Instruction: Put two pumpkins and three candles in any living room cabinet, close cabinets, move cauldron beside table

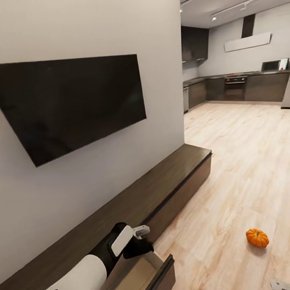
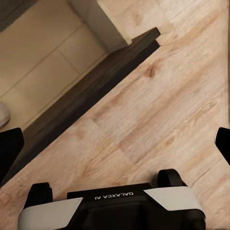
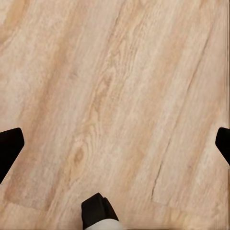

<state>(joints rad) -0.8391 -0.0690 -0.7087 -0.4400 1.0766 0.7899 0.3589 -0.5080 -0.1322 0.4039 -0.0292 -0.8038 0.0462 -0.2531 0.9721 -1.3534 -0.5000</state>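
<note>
So the long dark-brown cabinet point(image 1: 171, 183) runs along the white wall under the big black TV point(image 1: 68, 99), and one drawer point(image 1: 141, 283) at its near end is pulled out, pale beige inside. The left arm reaches over that drawer, with the left hand point(image 1: 139, 247) hanging above the drawer's far end. In the left wrist view the left hand point(image 2: 115, 139) is spread wide with nothing in it, both black fingertips point(image 2: 9, 143) sitting way out at the frame edges, looking down on the dark drawer front point(image 2: 86, 91) and the wood floor point(image 2: 167, 110) next to it.

One orange pumpkin point(image 1: 257, 238) sits on the floor, well apart from the cabinet, out toward the open room. The right hand point(image 3: 115, 143) is also wide open and empty, pointed straight at bare floor planks. Kitchen's visible way in the back.
</note>
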